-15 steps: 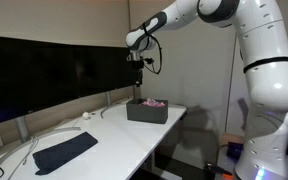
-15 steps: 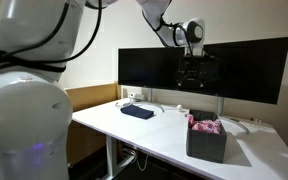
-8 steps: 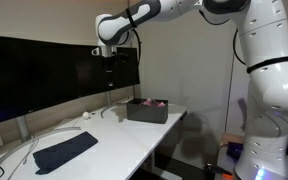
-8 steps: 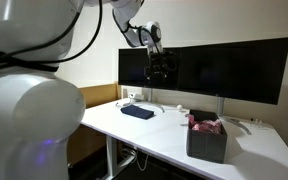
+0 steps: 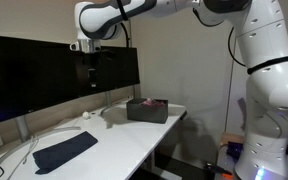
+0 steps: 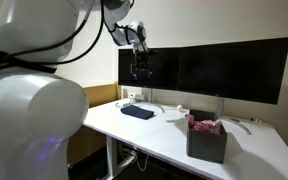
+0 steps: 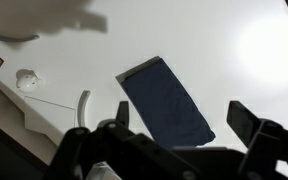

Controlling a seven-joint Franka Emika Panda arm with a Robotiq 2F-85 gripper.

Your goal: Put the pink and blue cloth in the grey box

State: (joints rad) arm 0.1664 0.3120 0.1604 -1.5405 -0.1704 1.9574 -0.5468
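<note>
A dark blue cloth (image 5: pixel 66 151) lies flat on the white table, seen in both exterior views (image 6: pixel 138 112) and in the wrist view (image 7: pixel 164 100). The grey box (image 5: pixel 146 112) stands near the table's other end (image 6: pixel 206 142), with a pink cloth (image 5: pixel 152 101) bunched inside it (image 6: pixel 204 124). My gripper (image 5: pixel 92 72) hangs high above the table in front of the monitors (image 6: pixel 141 72), between the box and the blue cloth. In the wrist view my gripper (image 7: pixel 184 118) is open and empty, with the blue cloth far below it.
Wide dark monitors (image 5: pixel 44 70) run along the back of the table (image 6: pixel 224 68). A small white round object (image 7: pixel 27 78) and white cables (image 7: pixel 81 105) lie near the monitor stands. The table's front edge (image 5: pixel 134 165) drops to the floor.
My arm has swung away from above the grey box along the monitors towards the blue cloth. The gripper stays high and empty; the cloths and box have not moved.
</note>
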